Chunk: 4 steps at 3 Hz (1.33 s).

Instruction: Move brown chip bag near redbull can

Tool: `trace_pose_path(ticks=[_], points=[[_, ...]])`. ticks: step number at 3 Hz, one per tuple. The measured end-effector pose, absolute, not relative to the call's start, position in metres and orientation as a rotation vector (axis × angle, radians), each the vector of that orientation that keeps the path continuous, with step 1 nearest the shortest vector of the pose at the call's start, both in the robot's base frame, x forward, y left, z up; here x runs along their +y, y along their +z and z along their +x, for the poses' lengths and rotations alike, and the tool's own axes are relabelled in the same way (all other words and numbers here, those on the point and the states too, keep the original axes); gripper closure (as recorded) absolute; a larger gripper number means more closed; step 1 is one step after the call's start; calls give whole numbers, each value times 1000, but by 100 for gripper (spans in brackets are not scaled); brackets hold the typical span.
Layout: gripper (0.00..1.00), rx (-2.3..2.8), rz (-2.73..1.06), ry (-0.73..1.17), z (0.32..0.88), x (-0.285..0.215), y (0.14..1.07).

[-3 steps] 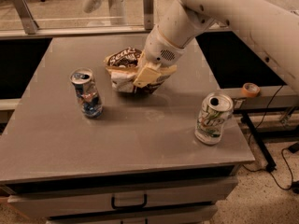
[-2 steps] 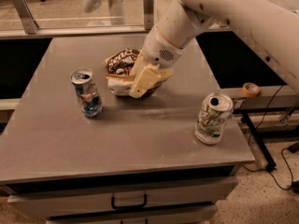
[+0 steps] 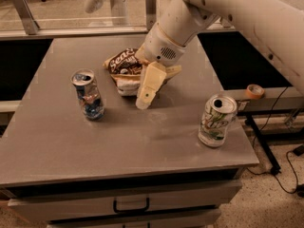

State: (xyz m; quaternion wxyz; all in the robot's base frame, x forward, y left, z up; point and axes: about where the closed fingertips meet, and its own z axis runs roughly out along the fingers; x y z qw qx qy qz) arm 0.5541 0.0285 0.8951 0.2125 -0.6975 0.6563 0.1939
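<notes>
The brown chip bag (image 3: 122,70), wrinkly dark brown and cream with white lettering, is at the middle back of the grey table (image 3: 57,141). My gripper (image 3: 145,92) comes down from the upper right and is open at the bag's right side; one cream finger (image 3: 148,84) lies in front of the bag, pointing down-left. The redbull can (image 3: 88,95), slim, dented, blue and silver, stands upright to the left of the bag with a small gap between them.
A wider white-and-green soda can (image 3: 216,121) stands near the table's front right corner. A roll of tape (image 3: 255,91) sits on a ledge to the right. A drawer handle (image 3: 130,206) is below the front edge. A glass partition runs behind the table.
My gripper has opened fully and moved up a little, and the chip bag has stayed about where it was. Both cans have stayed put.
</notes>
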Motion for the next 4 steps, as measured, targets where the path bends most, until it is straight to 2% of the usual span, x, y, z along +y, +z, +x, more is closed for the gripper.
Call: trace_pose_path(ticks=[1, 3, 4], points=[[0, 1847, -1874, 487, 557, 8, 915], [0, 1860, -1680, 217, 563, -49, 981], [0, 1855, -1673, 205, 563, -50, 985]])
